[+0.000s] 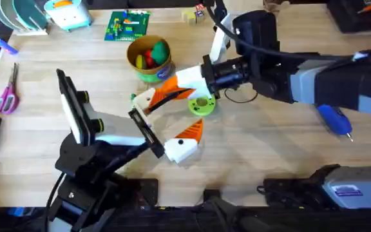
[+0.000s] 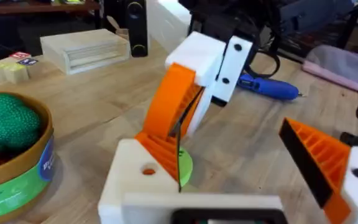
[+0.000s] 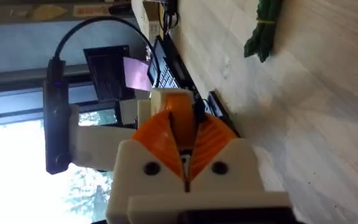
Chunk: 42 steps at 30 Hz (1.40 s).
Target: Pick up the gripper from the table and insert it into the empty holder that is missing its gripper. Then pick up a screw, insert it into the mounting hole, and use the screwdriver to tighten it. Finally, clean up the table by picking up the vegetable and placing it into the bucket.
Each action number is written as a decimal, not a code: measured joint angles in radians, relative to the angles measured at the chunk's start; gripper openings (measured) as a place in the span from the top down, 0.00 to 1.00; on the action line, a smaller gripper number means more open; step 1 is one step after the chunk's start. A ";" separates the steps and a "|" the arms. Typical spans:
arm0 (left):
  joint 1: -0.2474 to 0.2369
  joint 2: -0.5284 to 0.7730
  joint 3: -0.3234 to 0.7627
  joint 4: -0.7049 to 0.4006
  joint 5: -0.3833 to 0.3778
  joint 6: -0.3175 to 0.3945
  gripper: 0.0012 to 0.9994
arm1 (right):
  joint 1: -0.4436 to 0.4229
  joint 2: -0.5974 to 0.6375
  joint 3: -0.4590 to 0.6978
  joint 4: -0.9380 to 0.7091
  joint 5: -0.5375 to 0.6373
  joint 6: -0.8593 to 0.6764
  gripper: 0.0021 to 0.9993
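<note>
A: Trouble seemed likeliest at the right end effector. Its pads were pressed together, and they looked to be pinching the orange piece, which jutted out past the pad tips.

B: Where was that, exactly?

A: Low over the tabletop, just above the green disc and near the bucket. The left end effector sat close beside it with its fingers spread wide and nothing between them.

B: So what could have failed?

A: Only part of the piece sat between the pads, so a sideways nudge could have twisted it or popped it loose. A tilted piece would have jammed instead of sliding into its holder. I couldn't tell from these views which white block was the bare one, so aiming at the wrong one was a risk too.

B: And the two arms?

A: They were crowded together. Any swing by either one could have knocked the other, or pushed the disc away.

B: The later steps?

A: The screwdriver lay well apart on the right. The green vegetable lay on the wood, not yet in the bucket. A dropped piece could have rolled among them.
</note>
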 joint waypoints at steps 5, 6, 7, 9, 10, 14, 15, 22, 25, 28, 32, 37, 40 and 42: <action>0.003 0.000 0.000 0.000 -0.012 0.000 0.01 | 0.009 0.000 0.000 0.015 0.022 0.009 0.99; 0.003 0.000 0.000 0.000 -0.012 0.000 0.01 | 0.009 0.000 0.000 0.016 0.023 0.011 0.99; 0.003 0.000 0.000 0.000 -0.013 0.000 0.01 | 0.009 0.000 0.000 0.016 0.023 0.011 0.99; 0.003 0.000 0.000 0.000 -0.015 0.000 0.01 | 0.009 0.000 0.000 0.016 0.024 0.012 0.99; 0.003 0.000 0.000 0.000 -0.015 -0.001 0.01 | 0.010 0.000 0.000 0.017 0.025 0.014 0.99; 0.003 0.000 0.000 0.000 -0.015 -0.001 0.01 | 0.010 0.000 0.000 0.017 0.020 0.012 0.92; 0.003 0.000 0.000 0.000 -0.015 -0.001 0.01 | 0.009 0.000 0.000 0.016 0.016 0.008 0.89; -0.008 0.000 0.000 0.001 0.041 0.009 0.01 | 0.002 0.000 0.000 0.003 -0.031 -0.020 0.71; -0.014 0.000 0.000 0.001 0.061 0.012 0.01 | 0.002 0.000 0.000 0.002 -0.047 -0.028 0.70; -0.014 0.000 0.000 0.000 0.062 0.015 0.01 | 0.001 0.000 0.000 0.001 -0.053 -0.028 0.70; -0.014 0.000 0.000 0.000 0.061 0.019 0.01 | 0.001 0.000 0.000 0.001 -0.059 -0.028 0.69; -0.014 0.000 0.000 0.000 0.065 0.020 0.01 | -0.007 0.000 0.000 0.001 -0.097 -0.028 0.62; -0.014 0.000 0.000 0.000 0.068 0.019 0.01 | -0.027 0.000 0.000 0.001 -0.118 -0.028 0.61; -0.014 0.000 0.000 0.000 0.069 0.020 0.01 | -0.041 0.000 0.000 0.001 -0.129 -0.028 0.58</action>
